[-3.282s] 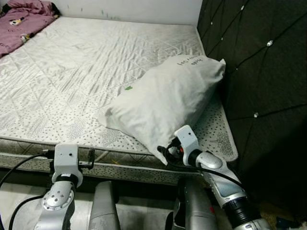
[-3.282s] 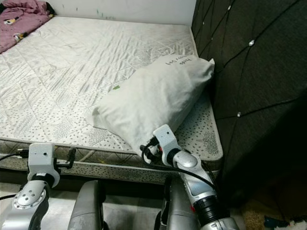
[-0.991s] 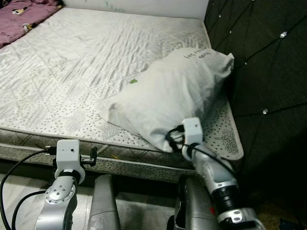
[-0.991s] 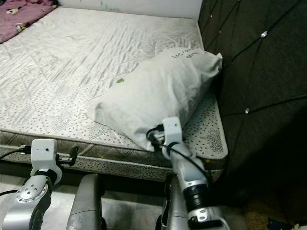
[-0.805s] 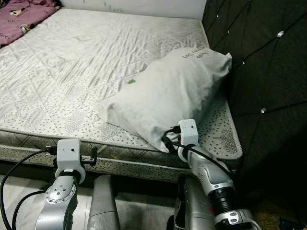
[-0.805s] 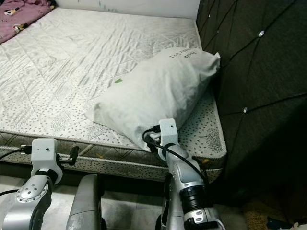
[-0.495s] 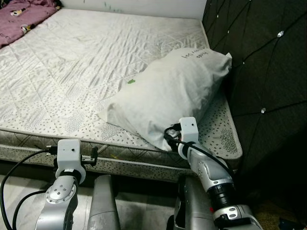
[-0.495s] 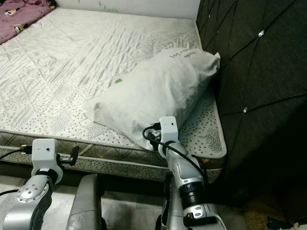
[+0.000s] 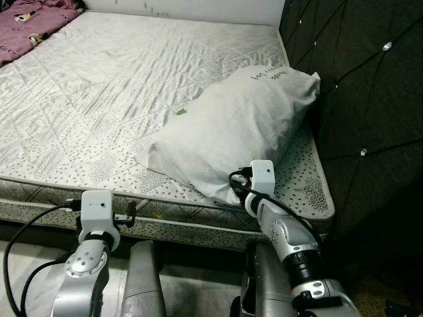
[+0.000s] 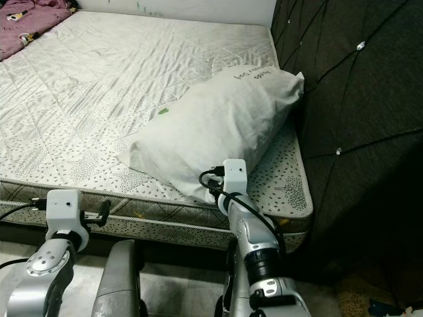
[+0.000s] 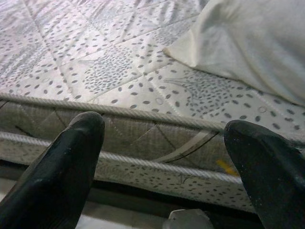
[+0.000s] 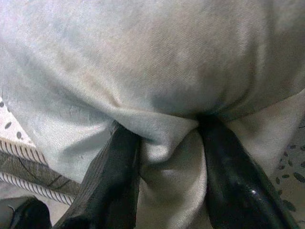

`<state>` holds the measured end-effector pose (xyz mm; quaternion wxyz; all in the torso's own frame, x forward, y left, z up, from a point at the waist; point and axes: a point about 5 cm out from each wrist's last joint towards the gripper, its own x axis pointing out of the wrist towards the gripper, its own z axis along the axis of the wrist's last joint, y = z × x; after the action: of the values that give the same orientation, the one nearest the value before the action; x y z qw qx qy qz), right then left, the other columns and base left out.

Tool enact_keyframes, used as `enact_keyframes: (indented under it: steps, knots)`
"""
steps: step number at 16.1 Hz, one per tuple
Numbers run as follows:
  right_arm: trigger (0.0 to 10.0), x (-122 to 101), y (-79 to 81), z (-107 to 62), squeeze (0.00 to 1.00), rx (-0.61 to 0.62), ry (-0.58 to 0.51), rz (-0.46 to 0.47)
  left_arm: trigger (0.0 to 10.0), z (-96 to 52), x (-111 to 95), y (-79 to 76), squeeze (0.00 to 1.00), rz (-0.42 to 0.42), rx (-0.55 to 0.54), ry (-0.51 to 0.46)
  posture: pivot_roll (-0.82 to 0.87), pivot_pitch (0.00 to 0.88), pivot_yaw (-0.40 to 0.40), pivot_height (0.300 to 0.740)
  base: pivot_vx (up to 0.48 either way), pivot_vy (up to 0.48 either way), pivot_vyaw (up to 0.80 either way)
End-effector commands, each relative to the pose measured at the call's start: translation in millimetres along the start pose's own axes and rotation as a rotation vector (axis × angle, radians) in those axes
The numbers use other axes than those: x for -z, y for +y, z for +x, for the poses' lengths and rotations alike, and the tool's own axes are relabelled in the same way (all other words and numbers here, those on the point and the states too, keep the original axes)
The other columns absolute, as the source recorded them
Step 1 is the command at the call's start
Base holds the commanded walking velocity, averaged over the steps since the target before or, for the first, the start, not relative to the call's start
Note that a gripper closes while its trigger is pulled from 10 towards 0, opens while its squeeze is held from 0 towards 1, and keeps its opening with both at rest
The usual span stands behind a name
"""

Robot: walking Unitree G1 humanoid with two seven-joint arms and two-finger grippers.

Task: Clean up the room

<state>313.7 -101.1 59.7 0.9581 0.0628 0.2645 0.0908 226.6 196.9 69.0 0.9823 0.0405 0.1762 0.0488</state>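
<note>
A white pillow (image 9: pixel 231 129) lies tilted on the bare quilted mattress (image 9: pixel 99 86), its far end leaning on the dark headboard. My right gripper (image 12: pixel 167 131) is at the pillow's near corner, by the mattress edge, shut on a bunched fold of its fabric (image 12: pixel 167 157). From the head, the right gripper (image 9: pixel 229 193) is mostly hidden behind its white wrist block. My left gripper (image 11: pixel 164 129) hangs open in front of the mattress side, below the bed's near edge, and holds nothing.
A black tufted headboard (image 9: pixel 357 79) rises along the right side of the bed. A pink blanket (image 9: pixel 33 13) is heaped at the far left corner. The speckled mattress edge (image 11: pixel 157 119) with its piping runs just ahead of both arms.
My right wrist has edged a little farther over the mattress edge, still on the pillow's corner. The pillow has barely shifted. The left arm is where it was.
</note>
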Motion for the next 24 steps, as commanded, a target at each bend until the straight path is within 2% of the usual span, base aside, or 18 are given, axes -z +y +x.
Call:
enact_keyframes:
  steps: [1,8,11,14,15,16,17,18,19,21,22,23,24]
  knots:
    - [0.0,-6.3,-9.8,0.7,0.0,0.042,-0.02,0.006,10.0,1.6,0.6,-1.9,0.0,0.007,0.0,0.001,0.13,0.0,-0.024,0.54,0.0,0.0,0.0]
    - [0.0,-41.5,-62.7,5.5,0.0,0.165,-0.112,0.049,10.0,6.2,1.2,-4.2,0.0,0.0,0.0,-0.004,0.12,0.0,-0.029,0.54,0.0,0.0,0.0]
    - [0.0,-67.3,-86.0,2.2,0.0,0.256,-0.202,0.08,10.0,10.0,-0.6,-3.7,0.0,-0.004,-0.009,-0.012,0.12,0.0,-0.026,0.54,0.0,0.0,0.0]
    - [0.0,-99.1,-122.8,-10.6,0.0,0.399,-0.311,0.102,10.0,12.6,-2.4,-3.3,0.0,-0.003,-0.012,-0.02,0.12,0.0,-0.024,0.54,0.0,0.0,0.0]
    - [0.0,-124.2,-153.3,-28.1,0.0,0.51,-0.394,0.111,10.0,13.9,-3.4,-1.7,0.0,-0.001,-0.016,-0.025,0.12,0.0,-0.022,0.54,0.0,0.0,0.0]
    - [0.0,-136.9,-170.2,-40.6,0.0,0.574,-0.439,0.115,10.0,14.1,-3.4,-1.1,0.0,-0.001,-0.018,-0.026,0.12,0.0,-0.02,0.54,0.0,0.0,0.0]
    - [0.0,-144.3,-181.9,-50.0,0.0,0.622,-0.467,0.114,10.0,14.3,-3.2,-0.9,0.0,0.0,-0.018,-0.027,0.12,0.0,-0.019,0.54,0.0,0.0,0.0]
    - [0.0,-147.0,-186.8,-53.9,0.0,0.644,-0.478,0.113,10.0,14.4,-3.1,-1.0,0.0,0.001,-0.018,-0.027,0.12,0.0,-0.019,0.54,0.0,0.0,0.0]
    - [0.0,-153.3,-201.4,-66.4,0.0,0.714,-0.515,0.102,10.0,14.5,-3.1,-1.6,0.0,0.002,-0.017,-0.029,0.11,0.0,-0.018,0.54,0.0,0.0,0.0]
    - [0.0,-145.3,-211.2,-73.1,0.0,0.75,-0.514,0.059,10.0,14.4,-3.0,-2.0,0.0,0.004,-0.012,-0.03,0.11,0.0,-0.017,0.54,0.0,0.0,0.0]
    - [0.0,-124.2,-212.5,-71.8,0.0,0.741,-0.471,0.004,10.0,13.8,-2.8,-0.7,0.0,0.006,-0.013,-0.03,0.1,0.0,-0.016,0.54,0.0,0.0,0.0]
    - [0.0,-119.4,-212.6,-71.7,0.0,0.739,-0.462,-0.006,10.0,13.7,-2.7,-0.3,0.0,0.006,-0.013,-0.03,0.1,0.0,-0.016,0.54,0.0,0.0,0.0]
    - [0.0,-96.1,-210.0,-71.0,0.0,0.719,-0.418,-0.038,10.0,13.5,-1.8,1.3,0.0,0.009,-0.014,-0.026,0.09,0.0,-0.011,0.54,0.0,0.0,0.0]
